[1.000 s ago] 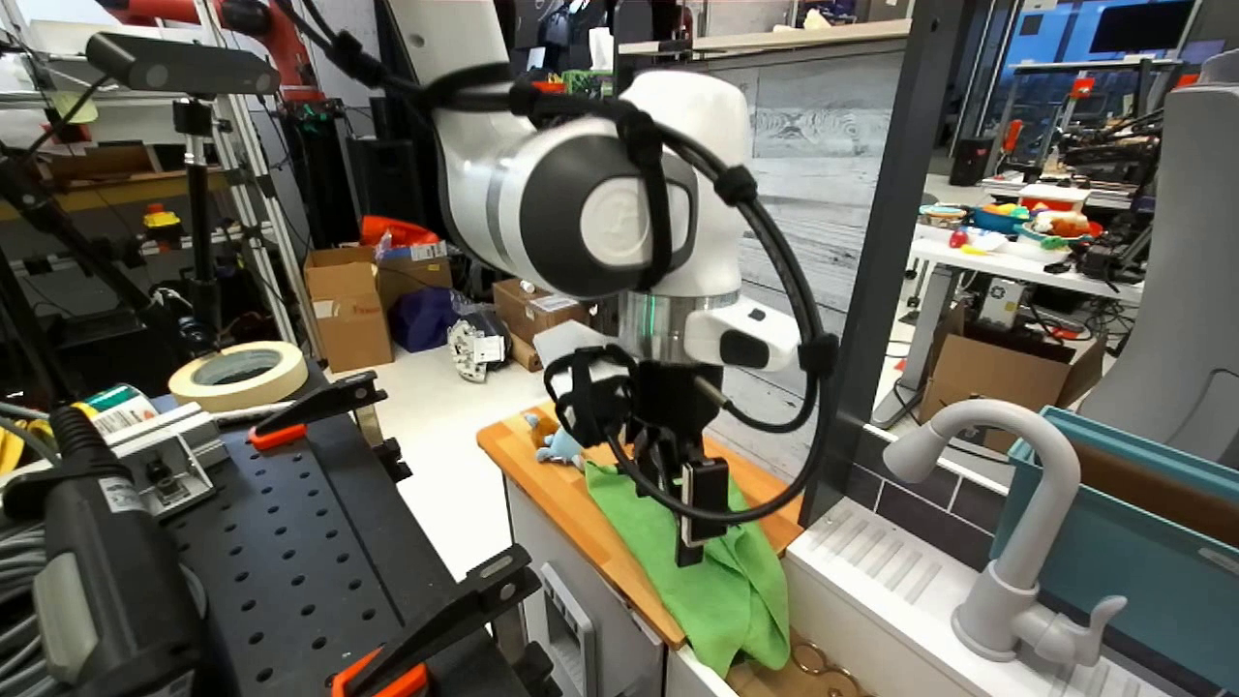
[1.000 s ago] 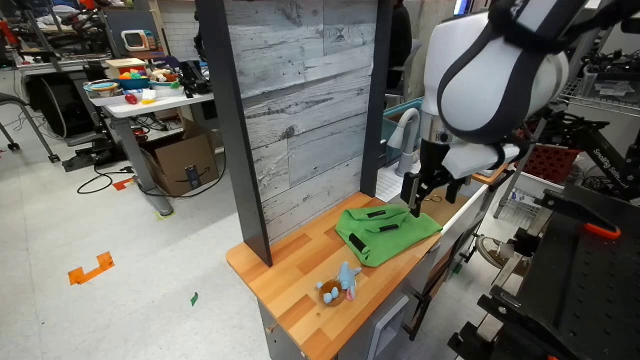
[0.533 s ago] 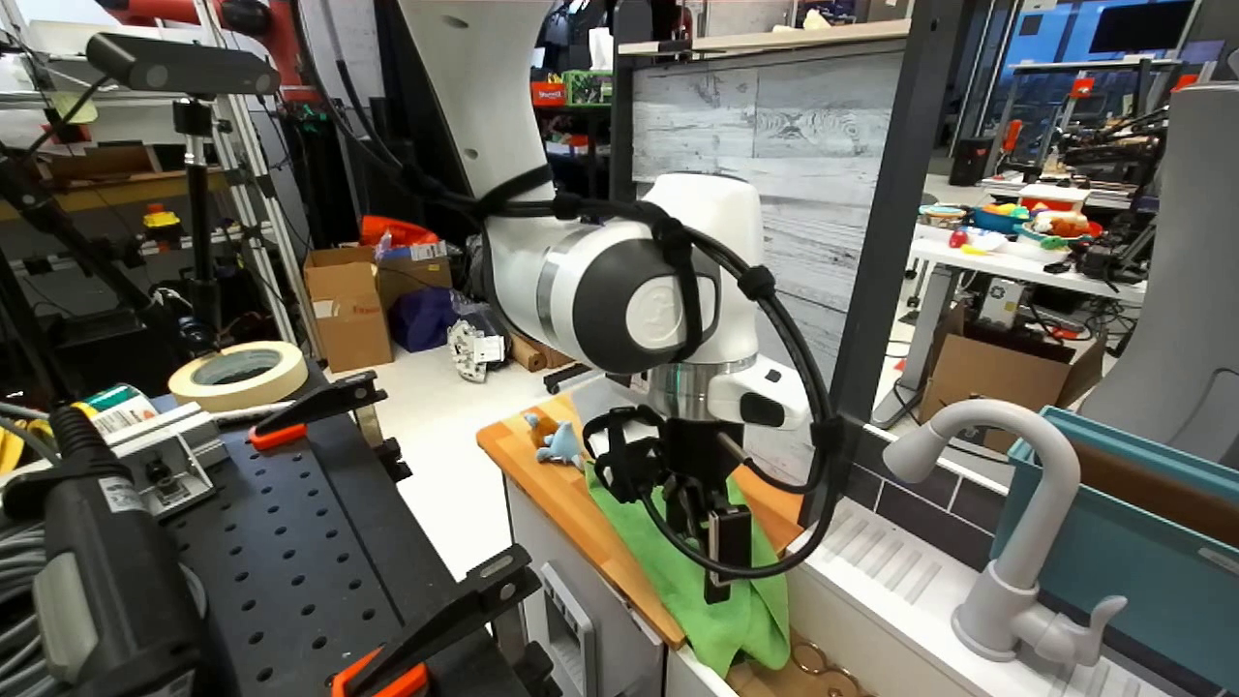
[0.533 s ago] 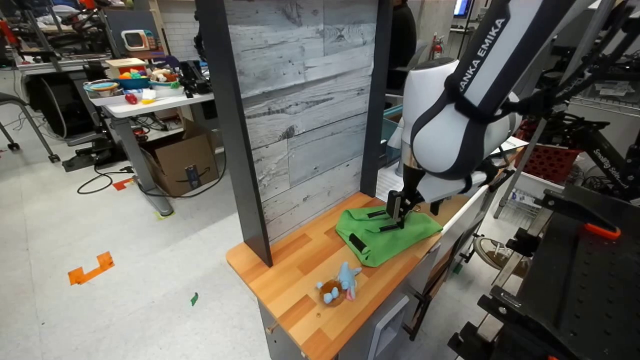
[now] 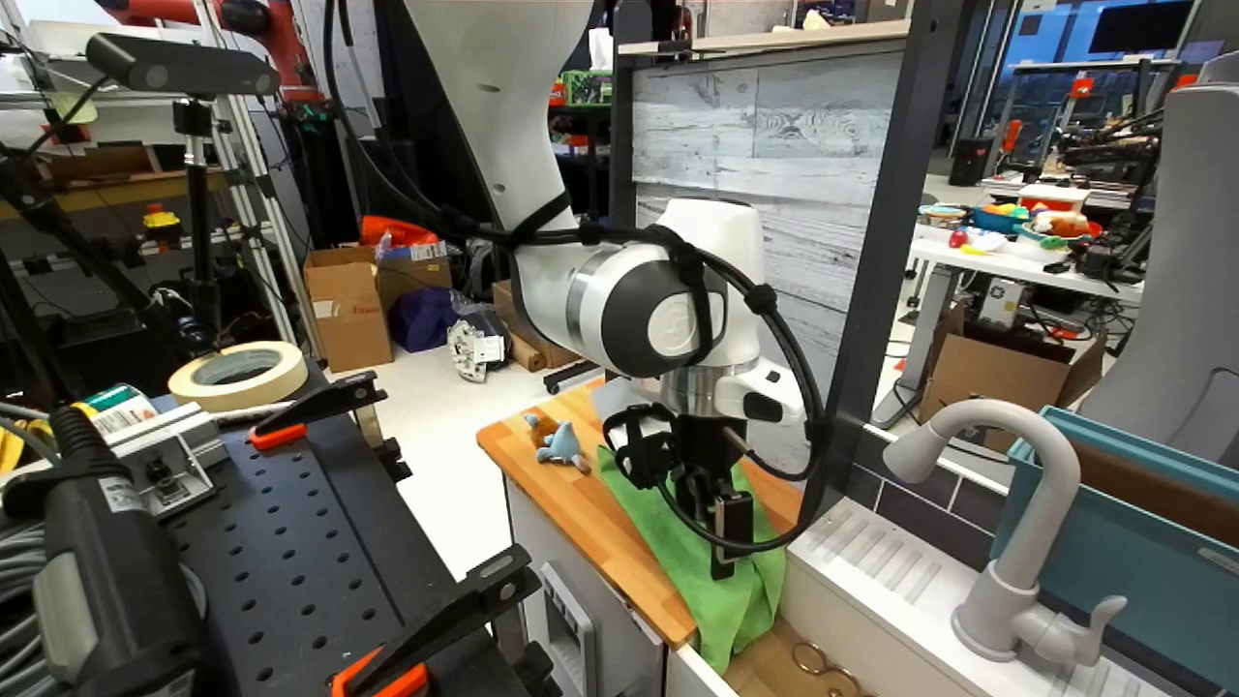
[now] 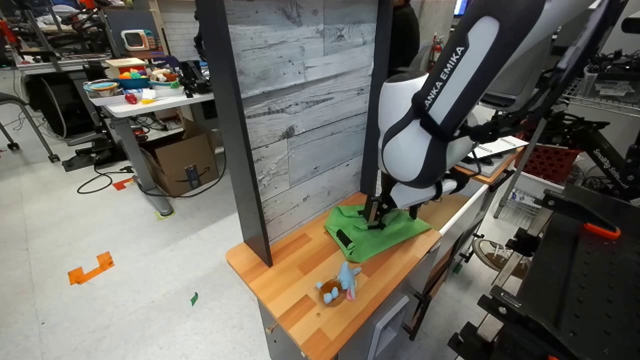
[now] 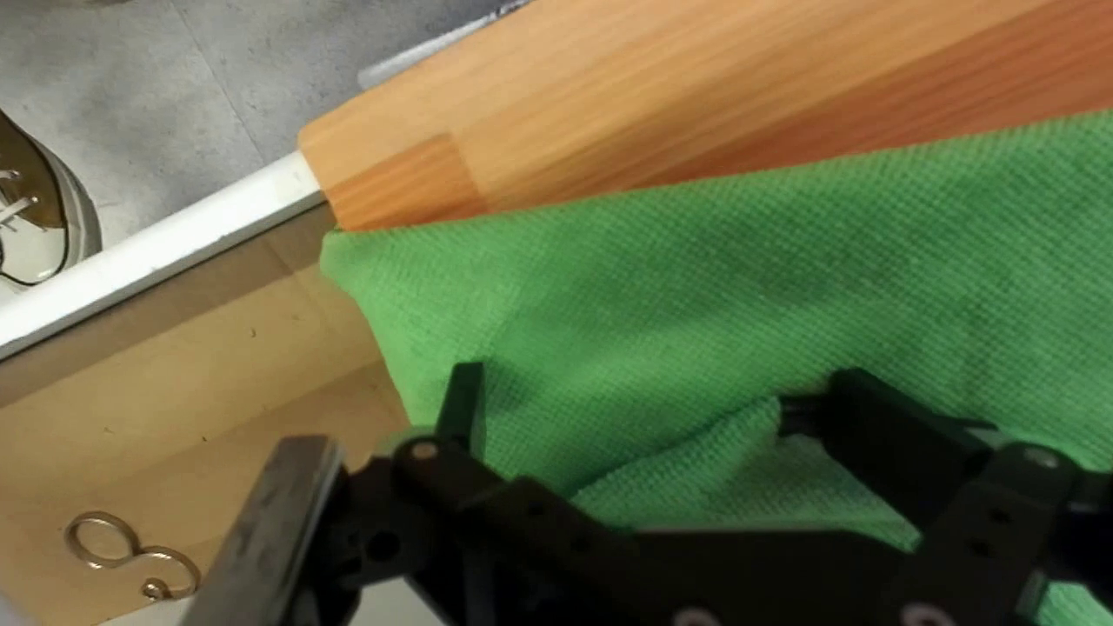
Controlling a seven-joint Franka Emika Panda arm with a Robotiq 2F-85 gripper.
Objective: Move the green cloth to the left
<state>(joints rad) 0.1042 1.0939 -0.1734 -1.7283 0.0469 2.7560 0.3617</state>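
Gripper (image 7: 656, 404), fingers (image 7: 896, 439) spread, lower half of the wrist view; set low, we judge, to pinch or drag the green cloth (image 6: 367, 245), lying on the butcher-block countertop (image 6: 295, 262) right of centre in an exterior view.

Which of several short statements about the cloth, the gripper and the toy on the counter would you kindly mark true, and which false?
1. The gripper is over the green cloth. True.
2. The gripper is shut tight. False: its jaws stand apart.
3. One end of the green cloth overhangs the edge of the wooden counter. True.
4. The blue-and-brown toy lies on the wooden counter. True.
5. The green cloth covers the toy. False: the toy lies uncovered beside it.
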